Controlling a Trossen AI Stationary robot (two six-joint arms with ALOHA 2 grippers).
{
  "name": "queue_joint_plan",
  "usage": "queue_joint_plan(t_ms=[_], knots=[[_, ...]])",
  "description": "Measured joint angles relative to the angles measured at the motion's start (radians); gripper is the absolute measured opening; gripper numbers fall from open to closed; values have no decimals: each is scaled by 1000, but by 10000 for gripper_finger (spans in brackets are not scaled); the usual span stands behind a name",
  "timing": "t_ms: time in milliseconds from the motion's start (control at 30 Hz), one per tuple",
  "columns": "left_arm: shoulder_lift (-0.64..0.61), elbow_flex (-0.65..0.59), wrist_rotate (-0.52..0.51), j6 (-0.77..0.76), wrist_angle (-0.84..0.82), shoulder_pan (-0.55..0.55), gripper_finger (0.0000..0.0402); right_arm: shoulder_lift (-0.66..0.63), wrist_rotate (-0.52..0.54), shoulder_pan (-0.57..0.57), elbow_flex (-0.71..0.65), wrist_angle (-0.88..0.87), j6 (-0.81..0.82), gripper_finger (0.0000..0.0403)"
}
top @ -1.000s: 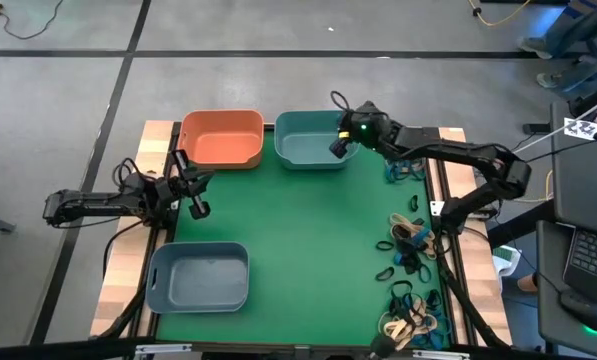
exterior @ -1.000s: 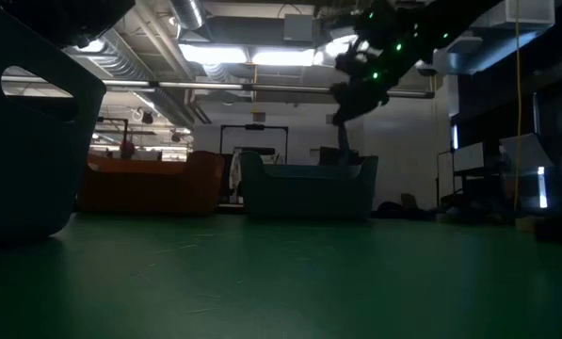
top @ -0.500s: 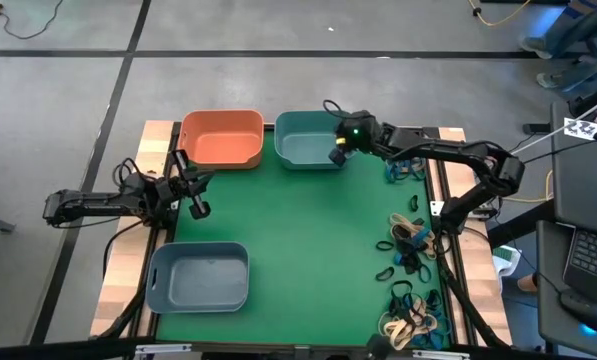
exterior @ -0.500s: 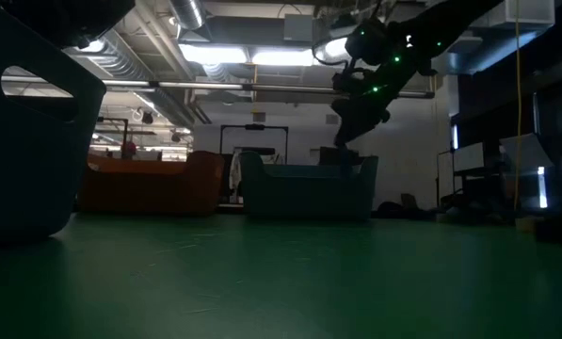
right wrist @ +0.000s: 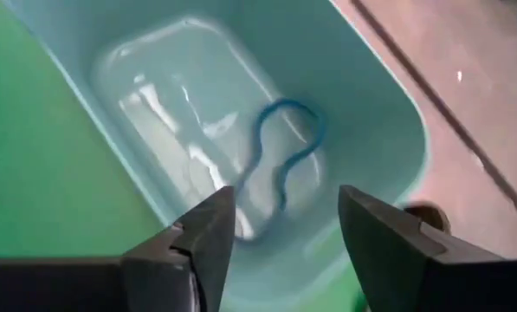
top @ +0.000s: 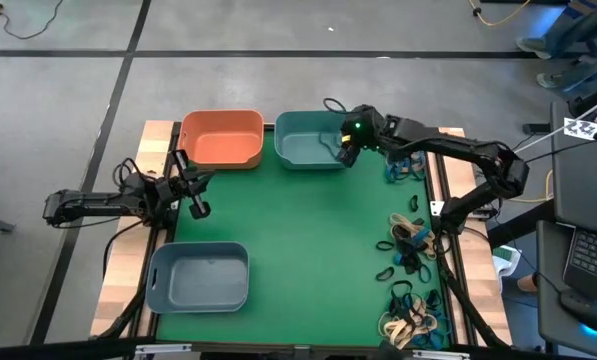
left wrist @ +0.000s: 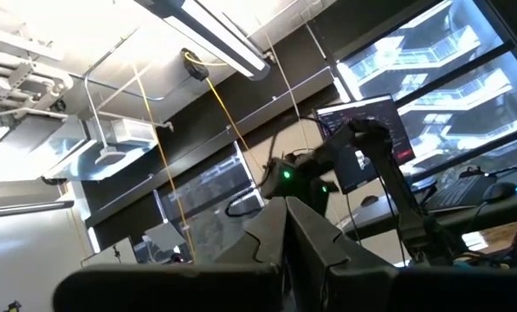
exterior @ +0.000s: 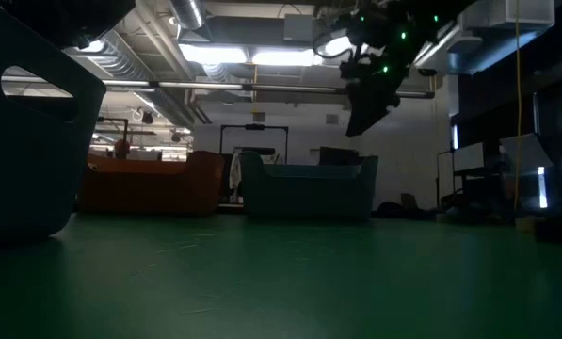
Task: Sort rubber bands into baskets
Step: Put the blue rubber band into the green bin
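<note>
While the left arm waits at the left edge of the table, the left gripper (top: 196, 205) sits with its fingers closed on nothing, between the orange basket (top: 222, 138) and the grey-blue basket (top: 198, 276). The orange basket stands at the far edge of the green mat (top: 298, 250), and the grey-blue basket stands at the near left corner; no band shows in either.

Just beside the orange basket, on its right, stands the teal basket (top: 308, 140). The right gripper (top: 346, 152) hangs above the right end of this basket, raised clear of its rim in the low view, with its fingers (right wrist: 202, 238) spread apart and nothing between them. In the right wrist view, one blue-teal rubber band (right wrist: 286, 147) lies curled on the floor of the teal basket, directly beyond the parted fingers and apart from them.

Further right, the remaining rubber bands (top: 410, 268) lie scattered along the right edge of the mat, in black, blue-teal and tan, from beside the right arm down to the near right corner, well apart from all three baskets.
</note>
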Motion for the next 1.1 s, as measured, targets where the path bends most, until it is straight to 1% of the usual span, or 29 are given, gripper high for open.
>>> queue_joint_plan(t_ms=[167, 267, 400, 467, 733, 1100], knots=[[0, 0, -2, 0, 0, 0, 4, 0, -74, 0, 96, -268, 52, 201], [0, 0, -1, 0, 0, 0, 4, 0, -73, 0, 107, -404, 92, 198], [0, 0, -2, -6, 0, 0, 4, 1, -72, 0, 107, -530, 162, 198], [0, 0, -2, -6, 0, 0, 4, 1, -67, 10, 107, -551, 185, 198], [0, 0, -1, -18, 0, 0, 4, 1, 20, 76, 107, -664, 262, 198], [0, 0, -1, -20, 0, 0, 4, 1, 63, 171, 105, -700, 360, 198]])
